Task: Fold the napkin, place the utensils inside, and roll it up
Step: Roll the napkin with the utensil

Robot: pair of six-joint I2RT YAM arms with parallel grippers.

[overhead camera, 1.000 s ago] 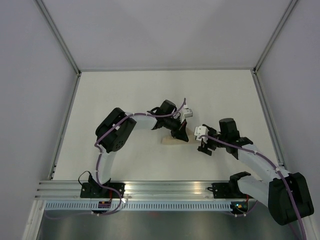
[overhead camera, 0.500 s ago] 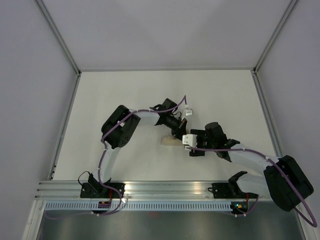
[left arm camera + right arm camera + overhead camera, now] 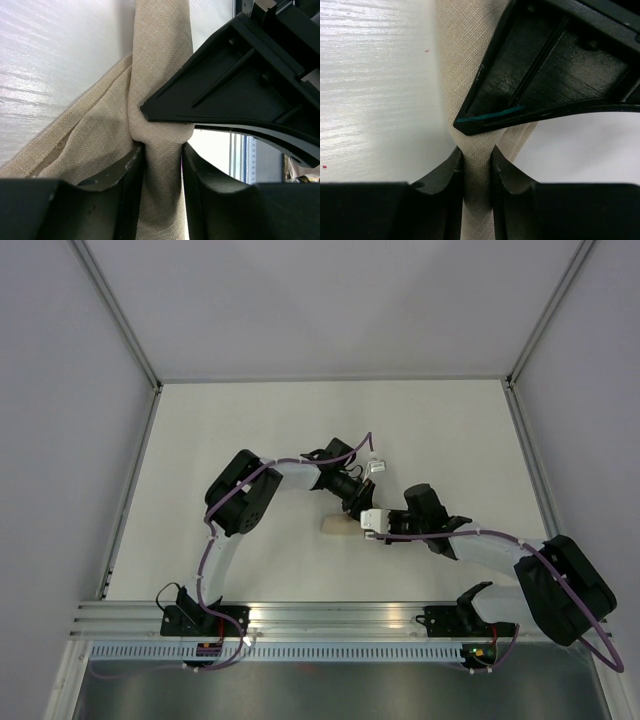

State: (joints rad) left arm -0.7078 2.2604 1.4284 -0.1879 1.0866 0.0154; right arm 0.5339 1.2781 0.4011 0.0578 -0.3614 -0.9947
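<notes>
Robotics lab cell, white table (image 3: 250,420), blank grey walls (image 3: 60,440), aluminium rail (image 3: 330,615)

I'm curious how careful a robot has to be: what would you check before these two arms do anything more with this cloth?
1. Right gripper holding the napkin: ok, the cloth is pinched in its jaws.
2. Left gripper holding it: ok, the cloth fills its jaws.
3. Utensils inside: cannot tell, none are visible.
4. Napkin rolled tight: not ok, a loose part spreads onto the table.
5. Room between the grippers: not ok, they crowd the same spot.
</notes>
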